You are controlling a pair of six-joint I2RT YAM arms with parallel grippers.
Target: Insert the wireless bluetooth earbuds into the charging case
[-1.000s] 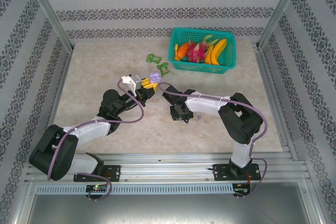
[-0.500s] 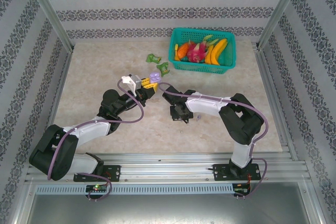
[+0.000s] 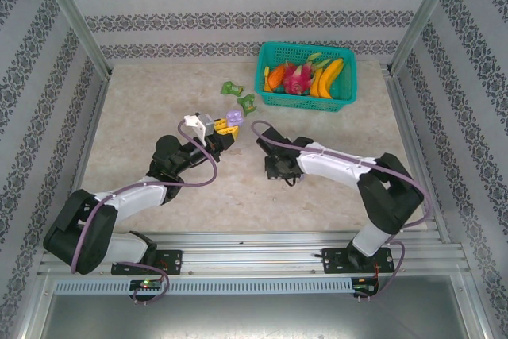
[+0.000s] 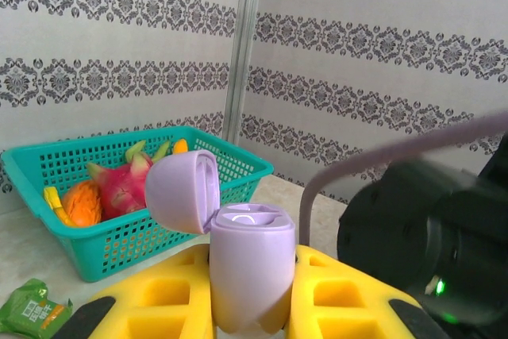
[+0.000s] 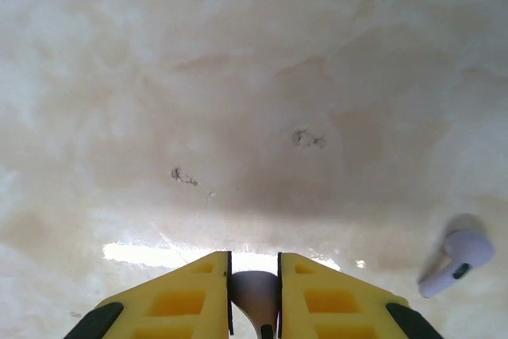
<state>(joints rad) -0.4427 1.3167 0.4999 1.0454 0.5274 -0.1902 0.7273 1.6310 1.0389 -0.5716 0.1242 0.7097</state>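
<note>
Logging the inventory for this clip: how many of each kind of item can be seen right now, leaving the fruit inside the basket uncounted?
Pale purple earbuds: 2
Purple charging case: 1
Green wrappers: 2
Teal basket: 1
Total: 6

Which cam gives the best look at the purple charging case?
Left wrist: the charging case sits centre frame, upright between the yellow fingers of the left gripper, with its lid flipped open. Top external shows it as a small purple blob at that gripper's tip.
</note>
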